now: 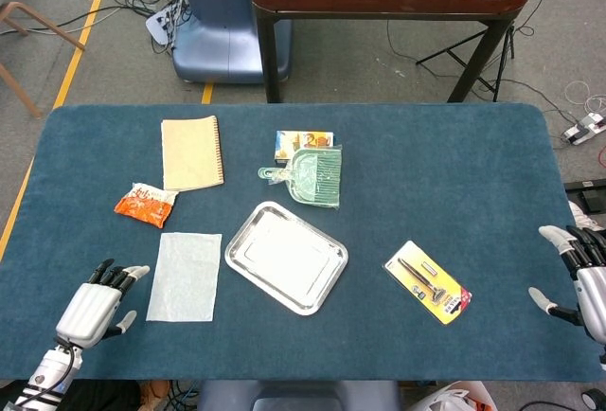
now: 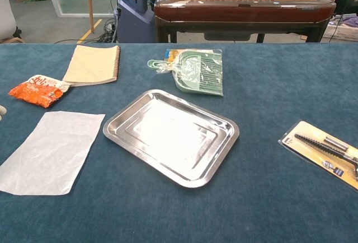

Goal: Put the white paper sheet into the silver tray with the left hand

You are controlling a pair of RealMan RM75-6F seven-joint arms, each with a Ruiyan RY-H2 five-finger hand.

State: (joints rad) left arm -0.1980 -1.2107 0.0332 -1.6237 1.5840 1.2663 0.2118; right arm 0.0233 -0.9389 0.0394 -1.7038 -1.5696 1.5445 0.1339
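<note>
The white paper sheet (image 1: 185,276) (image 2: 51,150) lies flat on the blue table, just left of the silver tray (image 1: 244,241) (image 2: 122,119). The tray holds nothing and sits near the table's middle. My left hand (image 1: 96,300) hovers near the front left edge, a short way left of the sheet, fingers apart and holding nothing. Only a fingertip of it peeks in at the far left edge of the chest view. My right hand (image 1: 585,276) stays at the table's right edge, fingers spread and empty.
An orange snack packet (image 1: 145,205) and a tan spiral notebook (image 1: 192,152) lie behind the sheet. A green dustpan in plastic (image 1: 314,176) on a small box sits behind the tray. A carded tool pack (image 1: 428,281) lies right of the tray.
</note>
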